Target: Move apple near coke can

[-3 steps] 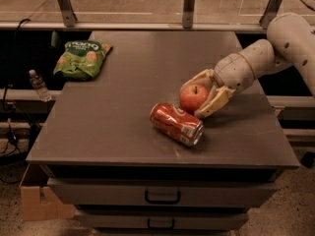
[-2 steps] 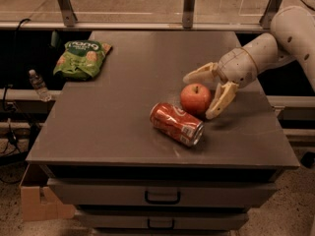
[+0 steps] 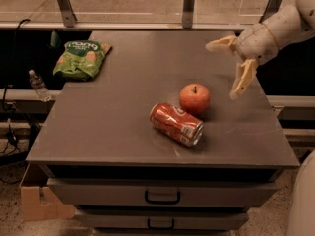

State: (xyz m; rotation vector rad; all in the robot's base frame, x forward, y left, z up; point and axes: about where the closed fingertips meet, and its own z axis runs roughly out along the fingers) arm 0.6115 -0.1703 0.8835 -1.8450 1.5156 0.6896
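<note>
The red-orange apple (image 3: 194,98) stands on the dark table top (image 3: 123,117), right of centre. The red coke can (image 3: 176,123) lies on its side just in front and left of the apple, close to it or touching it. My gripper (image 3: 227,69) is open and empty, raised above the table's right side, up and to the right of the apple and apart from it. Its two cream fingers (image 3: 243,77) are spread wide.
A green snack bag (image 3: 81,58) lies at the table's back left corner. A small plastic bottle (image 3: 38,85) stands on a ledge left of the table. Drawers (image 3: 162,195) sit below the table front. A cardboard box (image 3: 42,200) is on the floor at left.
My gripper was around the apple; it has let go and moved up and right, away from it. The apple stays next to the can.
</note>
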